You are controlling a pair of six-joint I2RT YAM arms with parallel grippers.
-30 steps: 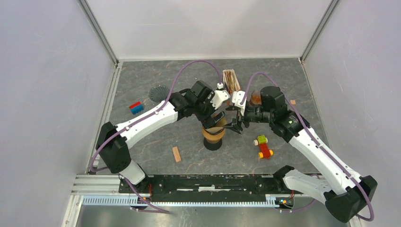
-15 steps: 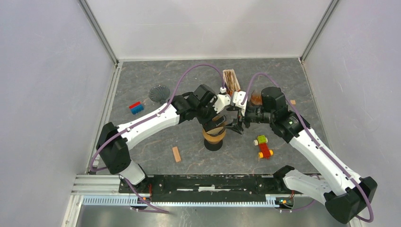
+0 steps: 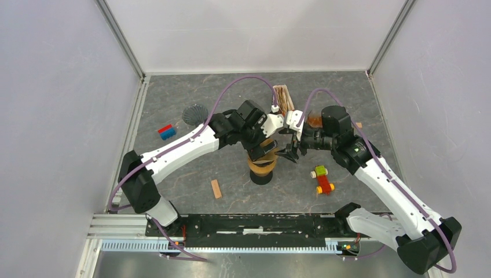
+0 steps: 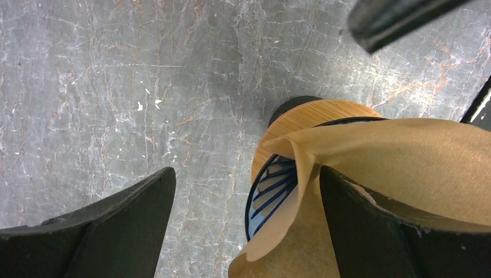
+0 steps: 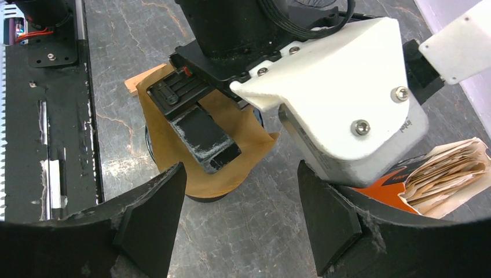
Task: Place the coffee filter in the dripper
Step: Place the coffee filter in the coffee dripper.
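The dripper (image 3: 261, 174) stands mid-table, with a wooden collar (image 4: 301, 119) and a blue ribbed inside (image 4: 272, 191). A brown paper coffee filter (image 4: 405, 162) sits crumpled across its mouth, one edge folded up and part of the ribbed inside left bare. My left gripper (image 3: 267, 146) hangs open right over it. One of its fingers (image 5: 205, 139) presses down on the filter (image 5: 173, 150), the other finger (image 4: 116, 231) is out over the table. My right gripper (image 5: 240, 214) is open just right of the dripper, above bare table, holding nothing.
An orange pack of spare filters (image 5: 446, 179) lies behind the grippers (image 3: 283, 98). A toy car (image 3: 323, 184) and green block (image 3: 319, 171) sit right of the dripper. A wooden block (image 3: 216, 188) lies front left; a red-blue block (image 3: 167, 131) and black ribbed piece (image 3: 195, 113) are at left.
The left wrist has shifted a little to the right over the dripper. The right arm has barely moved. Both grippers stay open.
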